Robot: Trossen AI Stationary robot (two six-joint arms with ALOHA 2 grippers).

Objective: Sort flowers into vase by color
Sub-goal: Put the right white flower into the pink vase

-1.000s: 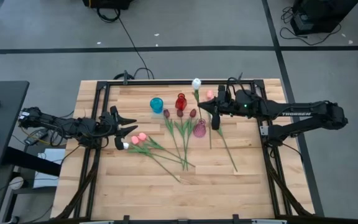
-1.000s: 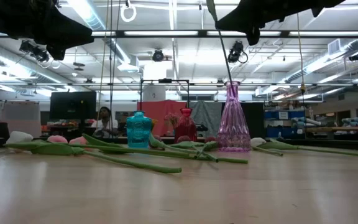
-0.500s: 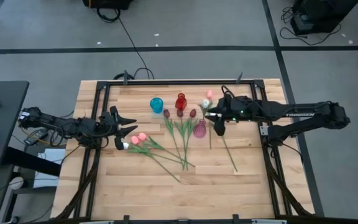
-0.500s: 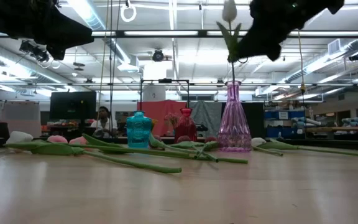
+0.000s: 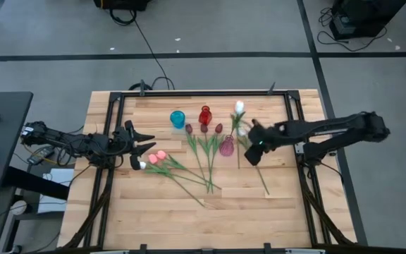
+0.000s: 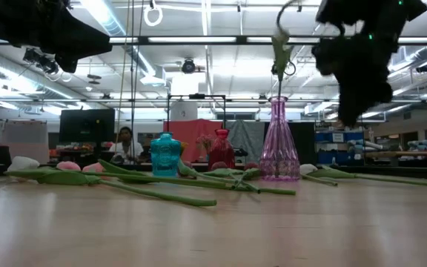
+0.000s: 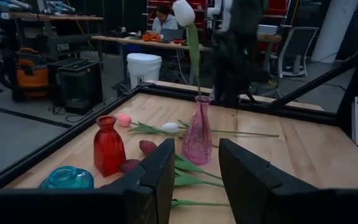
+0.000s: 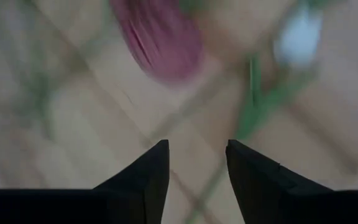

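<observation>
Left wrist view: no legible writing. White tulip [image 7: 184, 12] upright in pink vase [image 7: 198, 132]; pink, white, dark-red heads on table. Right gripper [image 5: 254, 152] open, empty; left gripper [image 5: 139, 142] open, empty.

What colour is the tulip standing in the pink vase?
White: the tulip in the pink vase has a white head on a green stem, clearest in the left wrist view.

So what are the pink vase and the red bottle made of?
The tall pink fluted vase looks like clear tinted glass: it is shiny, and you can see the white tulip's green stem through it. The squat red bottle-shaped vase looks like glossy see-through glass too, though either could be clear plastic.
</observation>
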